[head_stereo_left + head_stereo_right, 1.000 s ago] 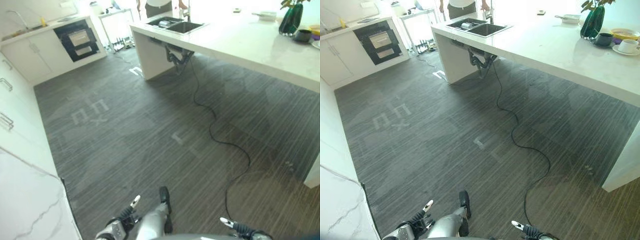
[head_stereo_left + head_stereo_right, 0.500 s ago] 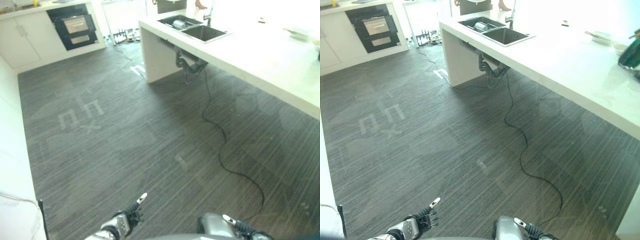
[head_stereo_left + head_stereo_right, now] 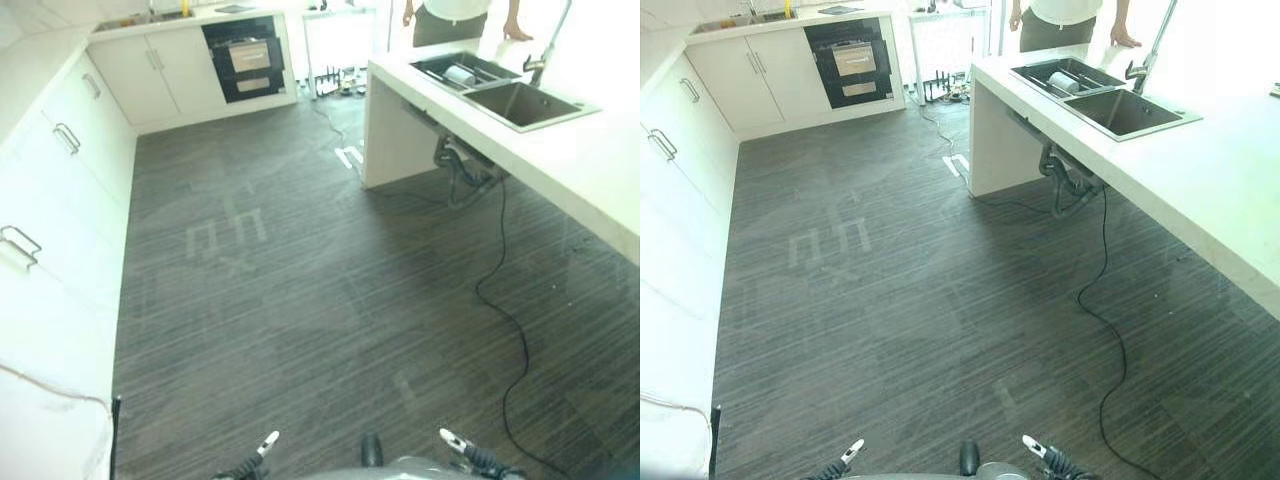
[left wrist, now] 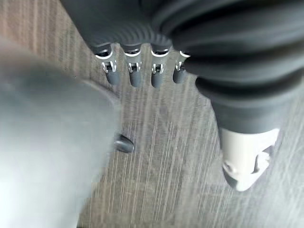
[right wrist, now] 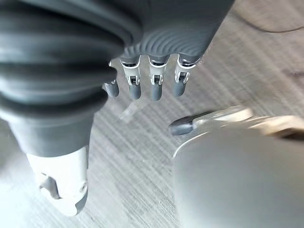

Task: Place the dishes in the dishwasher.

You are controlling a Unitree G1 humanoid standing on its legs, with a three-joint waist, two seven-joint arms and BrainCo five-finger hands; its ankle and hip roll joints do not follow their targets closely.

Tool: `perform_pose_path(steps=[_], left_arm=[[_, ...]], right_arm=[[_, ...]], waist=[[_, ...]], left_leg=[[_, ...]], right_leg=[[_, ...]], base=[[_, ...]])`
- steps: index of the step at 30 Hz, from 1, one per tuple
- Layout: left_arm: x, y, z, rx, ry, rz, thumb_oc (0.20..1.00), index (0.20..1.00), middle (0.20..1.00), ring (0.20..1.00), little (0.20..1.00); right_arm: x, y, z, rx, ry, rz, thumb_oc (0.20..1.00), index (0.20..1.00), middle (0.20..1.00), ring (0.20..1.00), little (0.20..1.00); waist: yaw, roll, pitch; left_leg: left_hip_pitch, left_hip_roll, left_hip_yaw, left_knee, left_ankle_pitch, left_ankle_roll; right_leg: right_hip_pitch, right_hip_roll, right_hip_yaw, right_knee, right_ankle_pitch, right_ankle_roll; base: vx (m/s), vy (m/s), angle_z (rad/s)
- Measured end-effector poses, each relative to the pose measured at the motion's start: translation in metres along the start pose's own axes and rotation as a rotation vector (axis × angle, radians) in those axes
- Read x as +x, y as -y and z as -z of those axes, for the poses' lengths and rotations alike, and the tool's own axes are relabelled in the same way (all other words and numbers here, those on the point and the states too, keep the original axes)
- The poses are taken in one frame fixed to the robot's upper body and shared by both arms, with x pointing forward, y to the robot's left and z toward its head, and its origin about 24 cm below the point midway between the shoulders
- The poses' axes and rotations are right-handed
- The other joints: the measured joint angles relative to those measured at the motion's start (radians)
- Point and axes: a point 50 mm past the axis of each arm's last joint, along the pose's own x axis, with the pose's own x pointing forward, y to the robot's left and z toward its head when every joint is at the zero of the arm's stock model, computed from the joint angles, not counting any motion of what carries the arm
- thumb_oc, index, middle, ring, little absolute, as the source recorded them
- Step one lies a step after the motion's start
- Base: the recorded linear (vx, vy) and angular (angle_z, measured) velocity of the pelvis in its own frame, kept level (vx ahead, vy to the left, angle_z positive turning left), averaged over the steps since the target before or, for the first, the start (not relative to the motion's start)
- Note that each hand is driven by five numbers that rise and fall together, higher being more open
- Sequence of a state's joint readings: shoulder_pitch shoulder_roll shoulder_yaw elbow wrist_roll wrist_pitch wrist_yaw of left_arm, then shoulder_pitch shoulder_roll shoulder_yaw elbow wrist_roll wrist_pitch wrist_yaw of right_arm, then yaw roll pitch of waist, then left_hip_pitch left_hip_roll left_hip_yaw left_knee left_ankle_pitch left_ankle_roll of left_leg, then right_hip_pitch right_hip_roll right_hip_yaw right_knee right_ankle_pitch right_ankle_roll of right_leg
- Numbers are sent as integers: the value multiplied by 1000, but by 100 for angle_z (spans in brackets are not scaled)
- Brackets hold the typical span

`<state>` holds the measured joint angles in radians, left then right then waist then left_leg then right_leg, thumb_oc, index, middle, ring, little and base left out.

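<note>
- Swung left since a second ago (camera only, nothing on the floor shifted).
- Dishwasher (image 3: pixel 854 65) at 11 o'clock, open.
- Dish (image 3: pixel 1064 82) in sink (image 3: pixel 1120 110) at 1 o'clock.
- Left hand (image 4: pixel 142 76), right hand (image 5: pixel 142 80): relaxed, empty.

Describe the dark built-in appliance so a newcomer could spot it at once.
Follow the white cabinet run along the far wall, across the dark striped floor. The black glass-fronted appliance sits under the worktop at the run's right end, the one dark panel among white doors.

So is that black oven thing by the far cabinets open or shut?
Open: the black appliance has its upper front pulled out from the white cabinets.
</note>
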<state>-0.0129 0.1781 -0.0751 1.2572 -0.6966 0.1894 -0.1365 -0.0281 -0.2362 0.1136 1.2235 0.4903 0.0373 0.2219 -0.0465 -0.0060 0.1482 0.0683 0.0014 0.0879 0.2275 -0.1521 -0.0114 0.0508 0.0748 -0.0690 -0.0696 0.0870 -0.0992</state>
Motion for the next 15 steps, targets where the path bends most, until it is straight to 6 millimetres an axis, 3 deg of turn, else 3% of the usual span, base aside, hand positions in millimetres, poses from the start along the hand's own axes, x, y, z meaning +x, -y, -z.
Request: perform_pose_path(steps=[1, 3, 4, 5, 6, 7, 8, 10, 12, 13, 14, 15], left_arm=[[0, 5, -11, 11, 40, 7, 1000, 1000, 1000, 1000, 1000], [0, 9, -24, -9, 89, 7, 1000, 1000, 1000, 1000, 1000], [0, 7, -26, -30, 92, -3, 1000, 1000, 1000, 1000, 1000], [-1, 6, -27, -29, 91, -6, 1000, 1000, 1000, 1000, 1000], [0, 6, -24, -31, 83, -9, 1000, 1000, 1000, 1000, 1000], [0, 3, -18, -41, 65, -20, 1000, 1000, 1000, 1000, 1000], [1, 5, -18, -46, 62, -20, 1000, 1000, 1000, 1000, 1000], [1, 8, -19, -26, 43, -26, 1000, 1000, 1000, 1000, 1000], [1, 5, -15, 14, 28, -49, 1000, 1000, 1000, 1000, 1000], [2, 7, -15, 65, 23, -50, 1000, 1000, 1000, 1000, 1000], [1, 5, -14, 109, 13, -59, 1000, 1000, 1000, 1000, 1000], [1, 4, -17, 159, 13, -69, 1000, 1000, 1000, 1000, 1000]], right_arm=[[1, -2, -1, 0, 2, -7, 1000, 1000, 1000, 1000, 1000], [1, -1, -3, 4, -13, 2, 1000, 1000, 1000, 1000, 1000], [2, 0, -5, 9, -15, 13, 1000, 1000, 1000, 1000, 1000], [2, 1, -5, 17, -23, 21, 1000, 1000, 1000, 1000, 1000], [2, 2, -6, 16, -25, 29, 1000, 1000, 1000, 1000, 1000], [2, 3, -9, 14, -17, 32, 1000, 1000, 1000, 1000, 1000], [1, 6, -9, 16, -17, 40, 1000, 1000, 1000, 1000, 1000], [-2, 15, -4, 25, -38, 72, 1000, 1000, 1000, 1000, 1000], [-4, 19, 7, 67, -54, 80, 1000, 1000, 1000, 1000, 1000], [-6, 20, 15, 90, -58, 84, 1000, 1000, 1000, 1000, 1000], [-6, 20, 16, 105, -44, 84, 1000, 1000, 1000, 1000, 1000], [-4, 12, 19, 112, -39, 58, 1000, 1000, 1000, 1000, 1000]], waist=[[2, -15, 16], [33, -37, 44], [40, -44, 52], [34, -43, 54], [30, -34, 57], [35, -21, 61], [37, -9, 68], [38, 15, 85], [28, 17, 83], [21, 20, 78], [18, 36, 71], [-5, 25, 72]], left_leg=[[-61, -8, -3, 114, 3, -12], [-171, -11, 3, 341, 67, -107], [-215, 4, 17, 429, 84, -117], [-204, 34, 52, 325, 75, -89], [-168, 46, 55, 120, 87, -76], [-148, 64, 6, -147, 159, -92], [-134, 68, -26, -292, 215, -105], [-127, 78, -21, -321, 262, -87], [-75, 57, 9, -316, 260, -83], [-38, 32, 14, -316, 253, -46], [-12, 22, 9, -325, 257, 17], [-2, 5, 12, -321, 252, 37]], right_leg=[[-12, -25, -21, 31, -31, -3], [15, -52, -32, 40, -60, -11], [57, -64, -55, 17, -70, -25], [74, -67, -74, -5, -80, -10], [84, -63, -84, -11, -85, -10], [101, -56, -84, -19, -93, 6], [108, -53, -85, -24, -96, 21], [146, -53, -83, -24, -119, 45], [189, -72, -75, -18, -141, 62], [196, -84, -59, -9, -158, 80], [189, -92, -48, 25, -179, 100], [166, -111, -51, 85, -197, 118]], base=[[59, -126, 61], [147, 5, 58], [219, 150, 43], [274, 241, 54], [279, 273, 34], [307, 321, 18], [254, 287, 6], [186, 233, -15], [213, 280, -27], [175, 244, -33], [143, 207, -30], [126, 199, -27]])
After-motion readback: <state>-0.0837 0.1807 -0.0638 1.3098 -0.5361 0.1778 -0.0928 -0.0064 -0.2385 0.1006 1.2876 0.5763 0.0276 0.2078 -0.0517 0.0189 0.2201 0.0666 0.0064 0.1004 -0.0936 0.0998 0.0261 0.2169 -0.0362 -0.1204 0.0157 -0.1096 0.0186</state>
